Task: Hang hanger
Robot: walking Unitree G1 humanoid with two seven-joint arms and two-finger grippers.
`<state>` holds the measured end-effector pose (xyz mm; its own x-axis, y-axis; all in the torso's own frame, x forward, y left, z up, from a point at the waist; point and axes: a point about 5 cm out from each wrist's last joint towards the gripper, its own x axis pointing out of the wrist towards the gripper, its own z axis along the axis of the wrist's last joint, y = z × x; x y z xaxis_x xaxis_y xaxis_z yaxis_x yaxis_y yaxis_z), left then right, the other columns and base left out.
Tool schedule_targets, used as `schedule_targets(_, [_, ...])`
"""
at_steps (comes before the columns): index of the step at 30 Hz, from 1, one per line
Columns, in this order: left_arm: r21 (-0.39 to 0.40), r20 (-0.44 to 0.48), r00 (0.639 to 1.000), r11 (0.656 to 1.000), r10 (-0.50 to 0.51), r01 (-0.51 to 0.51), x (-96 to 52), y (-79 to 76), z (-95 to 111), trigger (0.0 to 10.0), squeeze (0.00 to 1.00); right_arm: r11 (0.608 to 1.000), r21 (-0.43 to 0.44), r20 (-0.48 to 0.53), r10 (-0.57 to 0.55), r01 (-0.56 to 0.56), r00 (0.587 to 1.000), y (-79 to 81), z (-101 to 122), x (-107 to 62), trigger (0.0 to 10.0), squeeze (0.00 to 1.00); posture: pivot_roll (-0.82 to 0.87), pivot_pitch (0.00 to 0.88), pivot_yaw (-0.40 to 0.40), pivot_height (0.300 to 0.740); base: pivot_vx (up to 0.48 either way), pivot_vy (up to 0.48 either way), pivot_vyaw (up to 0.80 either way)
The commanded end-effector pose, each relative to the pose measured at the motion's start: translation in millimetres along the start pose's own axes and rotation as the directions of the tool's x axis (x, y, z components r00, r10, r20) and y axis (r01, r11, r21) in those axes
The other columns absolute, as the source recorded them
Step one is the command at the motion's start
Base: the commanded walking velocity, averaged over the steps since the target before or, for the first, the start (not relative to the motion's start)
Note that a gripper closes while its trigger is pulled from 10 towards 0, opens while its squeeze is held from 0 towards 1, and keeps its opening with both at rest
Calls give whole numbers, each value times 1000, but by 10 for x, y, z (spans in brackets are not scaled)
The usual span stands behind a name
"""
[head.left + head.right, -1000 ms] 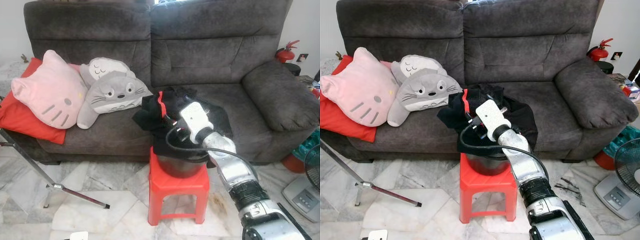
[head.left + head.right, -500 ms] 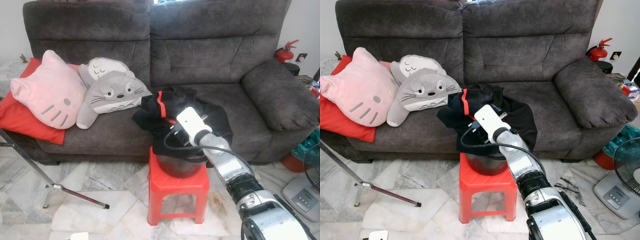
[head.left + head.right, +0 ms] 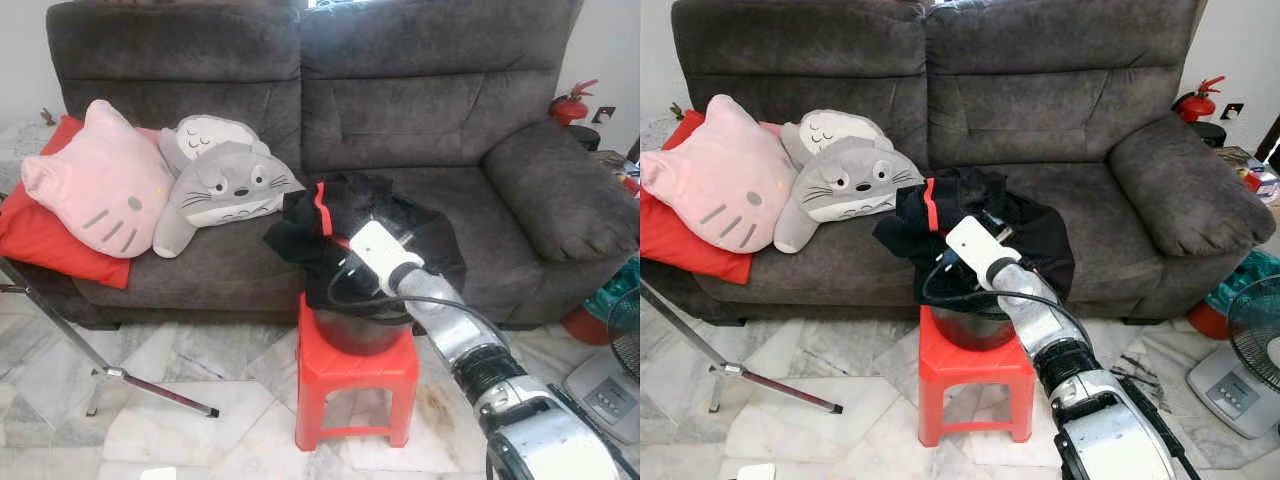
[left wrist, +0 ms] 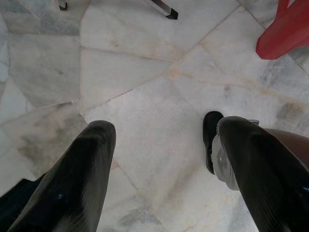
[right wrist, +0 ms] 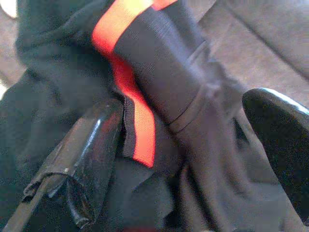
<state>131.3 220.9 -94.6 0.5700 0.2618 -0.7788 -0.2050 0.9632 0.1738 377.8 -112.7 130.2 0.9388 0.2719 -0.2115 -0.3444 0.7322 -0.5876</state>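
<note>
two black fingers of the right gripper [image 5: 183,159] stand spread, pressed into the black garment with the orange stripe [image 5: 130,96]; the silver arm reaches forward over the red stool [image 3: 355,385]. the garment drapes over a pot onto the sofa [image 3: 420,110] edge. the left gripper [image 4: 159,159] hangs spread above marble floor [image 4: 145,72].

Grey sofa [image 3: 420,110] along the back with a pink cat cushion [image 3: 100,185], a red cushion [image 3: 40,235] under it and two grey plushies [image 3: 225,180] next to them. Out front there's a red stool [image 3: 355,385] on the marble floor [image 3: 180,375] with a dark pot [image 3: 360,328] on it, and a black garment [image 3: 355,230] with a red stripe draped over the pot and the seat edge. The right arm [image 3: 470,350] reaches in over that garment, white wrist box [image 3: 385,255] right on top of it. Fire extinguisher [image 3: 572,103] off by the sofa's arm.
</note>
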Motion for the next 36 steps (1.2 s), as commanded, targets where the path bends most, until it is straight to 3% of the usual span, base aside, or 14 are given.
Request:
schedule_targets(1, [-7, -21, 1000, 1000, 9, -9, -10, 41, -48, 10000, 0, 999, 9, 21, -32, 32, 999, -70, 58, 8, 10000, 0, -77, 0, 50, 740, 0, 0, 0])
schedule_targets(21, [-10, -25, 1000, 1000, -10, 10, -10, 48, -54, 10000, 0, 995, 15, -9, -103, 103, 995, -130, -9, -8, 10000, 0, -81, 0, 63, 740, 0, 0, 0])
schedule_targets(23, [-10, -19, 1000, 1000, -11, 11, -4, 46, -34, 10000, 0, 1000, 8, 3, 15, -15, 1000, 87, -44, -16, 10000, 0, -76, 0, 63, 740, 0, 0, 0])
schedule_targets(28, [-11, -19, 1000, 1000, -10, 9, -4, 47, -34, 10000, 0, 1000, 9, 5, 30, -30, 1000, 119, -52, -17, 10000, 0, -75, 0, 63, 740, 0, 0, 0])
schedule_targets(29, [-11, -19, 1000, 1000, -10, 9, -5, 46, -36, 10000, 0, 999, 3, 7, 32, -32, 999, 116, -52, -17, 1961, 0, -75, 0, 63, 740, 0, 0, 0])
schedule_targets(30, [-11, -20, 1000, 1000, -9, 9, -5, 45, -37, 10000, 0, 999, -8, 7, 34, -34, 999, 111, -53, -16, 0, 0, -75, 0, 63, 740, 0, 0, 0])
schedule_targets(36, [-13, -21, 1000, 1000, -11, 10, -8, 35, -43, 10000, 0, 998, -19, 6, 52, -52, 999, 127, -64, -20, 0, 0, -77, 0, 62, 740, 0, 0, 0])
